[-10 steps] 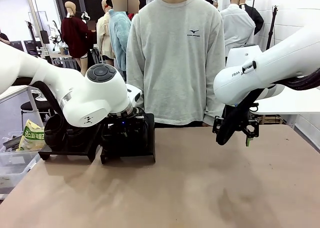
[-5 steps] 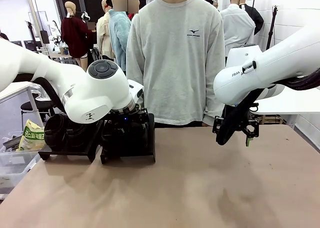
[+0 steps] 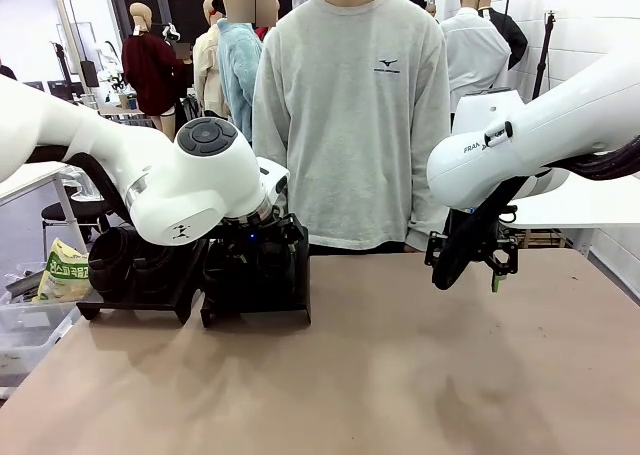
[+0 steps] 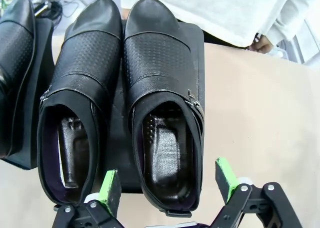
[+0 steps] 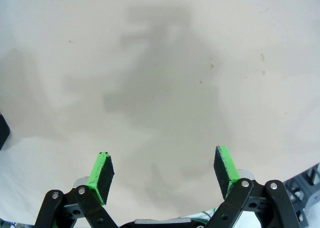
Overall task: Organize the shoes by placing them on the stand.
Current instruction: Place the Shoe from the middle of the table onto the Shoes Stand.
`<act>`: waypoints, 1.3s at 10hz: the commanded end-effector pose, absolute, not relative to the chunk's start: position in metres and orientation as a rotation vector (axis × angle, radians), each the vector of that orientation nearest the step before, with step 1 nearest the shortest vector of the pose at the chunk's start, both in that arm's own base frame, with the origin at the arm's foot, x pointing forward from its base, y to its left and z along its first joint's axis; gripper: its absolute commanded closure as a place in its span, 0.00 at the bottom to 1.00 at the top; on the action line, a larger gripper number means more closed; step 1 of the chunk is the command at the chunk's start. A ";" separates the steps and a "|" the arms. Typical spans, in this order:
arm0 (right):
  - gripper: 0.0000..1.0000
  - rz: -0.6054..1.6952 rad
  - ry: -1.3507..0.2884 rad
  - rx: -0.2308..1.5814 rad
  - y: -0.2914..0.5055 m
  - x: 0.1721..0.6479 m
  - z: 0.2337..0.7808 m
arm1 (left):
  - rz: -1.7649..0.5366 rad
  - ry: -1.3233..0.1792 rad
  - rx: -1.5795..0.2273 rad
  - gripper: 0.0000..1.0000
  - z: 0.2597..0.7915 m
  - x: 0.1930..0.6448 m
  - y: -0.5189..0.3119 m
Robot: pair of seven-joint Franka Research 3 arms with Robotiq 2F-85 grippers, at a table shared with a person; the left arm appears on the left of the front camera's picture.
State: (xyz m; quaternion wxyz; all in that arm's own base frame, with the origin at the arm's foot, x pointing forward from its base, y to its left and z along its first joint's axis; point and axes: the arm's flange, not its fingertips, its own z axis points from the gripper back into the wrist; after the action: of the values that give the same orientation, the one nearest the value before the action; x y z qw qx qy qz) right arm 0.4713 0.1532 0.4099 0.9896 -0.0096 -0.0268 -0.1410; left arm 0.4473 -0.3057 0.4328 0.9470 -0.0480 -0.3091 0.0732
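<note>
Since both shoes (image 4: 120,102) already sit side by side on the stand (image 4: 199,42), toes pointing away from the wrist camera and heels toward it, the key thing is that the right-hand shoe (image 4: 162,107) runs lengthwise straight out from between the left gripper (image 4: 169,180) fingers. Its jaws are spread wide, green pads either side of the heel, gripping nothing. My guess: it backs straight off along that axis. The right gripper (image 5: 162,175) hangs open over bare table (image 5: 160,62), well away.
</note>
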 end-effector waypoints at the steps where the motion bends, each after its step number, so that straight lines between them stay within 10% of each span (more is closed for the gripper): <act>1: 0.00 -0.275 -0.058 -0.029 0.152 0.471 0.409 | 0.149 -0.632 -0.098 0.00 0.434 0.448 -0.306; 13: 0.00 -0.275 -0.058 -0.029 0.152 0.471 0.409 | 0.149 -0.632 -0.098 0.00 0.434 0.448 -0.306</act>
State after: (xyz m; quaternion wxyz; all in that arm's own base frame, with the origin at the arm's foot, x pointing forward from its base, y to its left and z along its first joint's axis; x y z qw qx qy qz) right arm 0.4713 0.1532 0.4099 0.9896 -0.0096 -0.0268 -0.1410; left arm 0.4473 -0.3056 0.4327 0.9470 -0.0479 -0.3090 0.0731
